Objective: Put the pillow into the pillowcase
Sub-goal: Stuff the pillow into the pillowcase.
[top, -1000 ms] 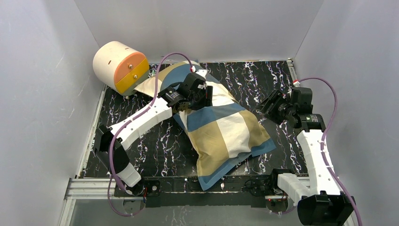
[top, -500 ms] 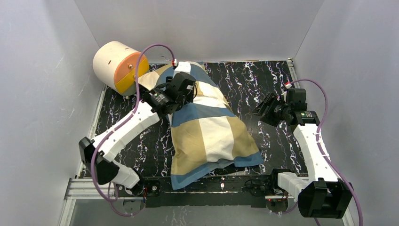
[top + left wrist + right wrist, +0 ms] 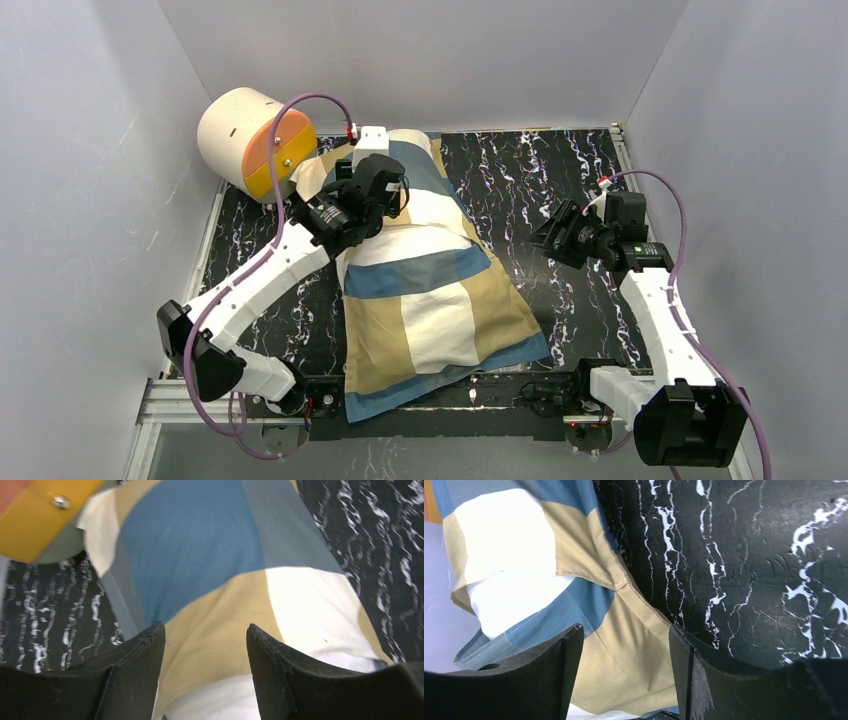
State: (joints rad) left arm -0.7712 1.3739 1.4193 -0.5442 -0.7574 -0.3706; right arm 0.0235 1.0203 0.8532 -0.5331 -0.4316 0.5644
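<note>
Lying plump on the black marbled table (image 3: 560,160), the pillowcase (image 3: 430,300) of blue, tan and cream blocks is shown from above. Its long axis runs from about 11 o'clock, where its far end touches or nearly touches the cream-and-orange cylinder (image 3: 250,140), down to about 5 o'clock at the near edge between the two arm bases. The pillow is judged to be inside it, since the cover is filled out (no plain white surface can be told with certainty from the cream blocks).

The left gripper (image 3: 204,626) is held directly over the far third of the pillowcase. Its jaws are parted and nothing is pinched between them; fabric is seen below the gap. The fingertips do not touch the cloth.

The right gripper (image 3: 625,627) is held above bare table, with its jaws likewise parted and empty. From it, the pillowcase's right edge lies at about 9 o'clock, near but apart.

The left arm is therefore the nearer one, already above the bundle. Any remaining tucking is judged to fall at the near end, at 6 o'clock from the left gripper.
</note>
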